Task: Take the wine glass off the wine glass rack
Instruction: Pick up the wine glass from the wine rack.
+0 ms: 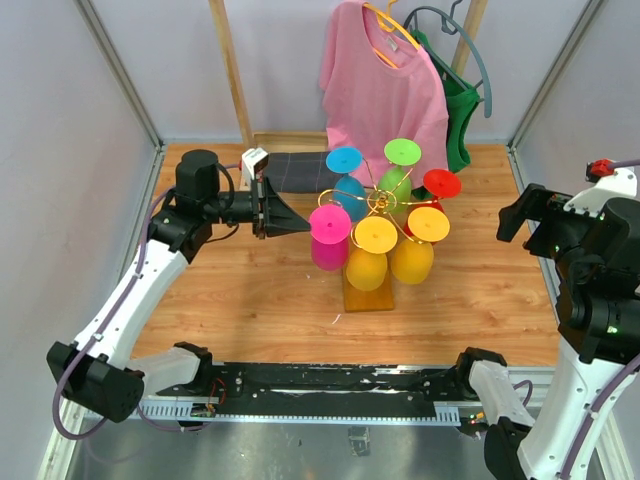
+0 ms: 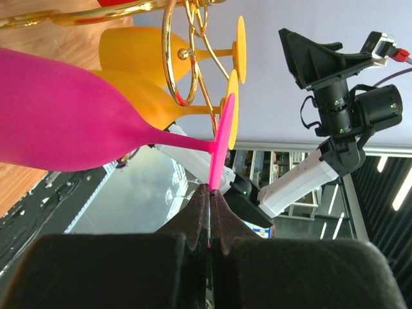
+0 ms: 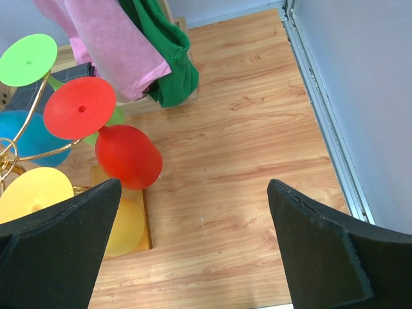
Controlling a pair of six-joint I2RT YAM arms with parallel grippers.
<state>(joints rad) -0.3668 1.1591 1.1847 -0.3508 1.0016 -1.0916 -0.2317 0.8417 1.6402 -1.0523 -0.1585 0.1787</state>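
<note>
- left gripper (image 2: 211, 193) pinched shut on the foot of the pink wine glass (image 2: 77, 122), on the wine glass rack (image 1: 368, 292) left side
- right gripper (image 3: 193, 251) wide open, empty, farther off

Front and right of wine glass rack (image 1: 378, 205): open table (image 1: 480, 290), room to pass.
Behind: pink shirt (image 1: 385, 90) and green shirt (image 1: 460, 110) hang close.
Left: left gripper (image 1: 305, 222) blocks, pinching magenta glass (image 1: 329, 240) foot.

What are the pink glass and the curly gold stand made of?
The pink wine glass looks like opaque, satin plastic: solid colour, not see-through. The wine glass rack looks like polished gold metal wire, glinting brightly, on a probably wooden honey-brown base.
</note>
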